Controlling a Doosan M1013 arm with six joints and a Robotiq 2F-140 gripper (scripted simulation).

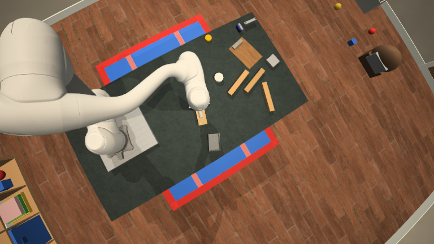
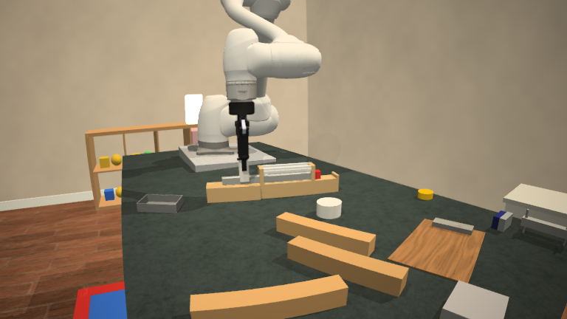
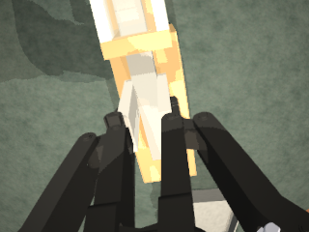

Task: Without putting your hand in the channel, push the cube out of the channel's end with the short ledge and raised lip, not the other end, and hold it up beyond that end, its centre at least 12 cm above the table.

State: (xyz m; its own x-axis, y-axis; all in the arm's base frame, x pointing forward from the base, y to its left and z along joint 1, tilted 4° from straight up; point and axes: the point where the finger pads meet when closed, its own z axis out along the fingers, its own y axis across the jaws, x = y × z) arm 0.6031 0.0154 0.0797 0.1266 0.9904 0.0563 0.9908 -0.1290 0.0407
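A long wooden channel (image 2: 272,190) (image 3: 173,68) (image 1: 202,120) lies across the table, its middle part under a pale ribbed cover (image 2: 286,168) (image 3: 126,0). A small red cube (image 2: 317,173) sits in the channel near its right end in the side view, just before the raised lip (image 2: 334,174). My gripper (image 2: 243,159) (image 3: 148,90) points straight down over the channel's left part and is shut on the upright handle of a grey push stick (image 2: 235,180) (image 3: 143,93). The stick lies along the channel and points toward the cover. In the overhead view the arm's wrist hides the fingers.
A grey tray (image 2: 159,203) (image 1: 213,141) lies beyond the channel's left end. A white cylinder (image 2: 328,207) (image 1: 218,77), three wooden beams (image 2: 325,227) (image 2: 347,263) (image 2: 267,297), a wooden board (image 2: 438,248), a yellow disc (image 2: 425,193) and a grey cube (image 2: 474,300) lie on the near side.
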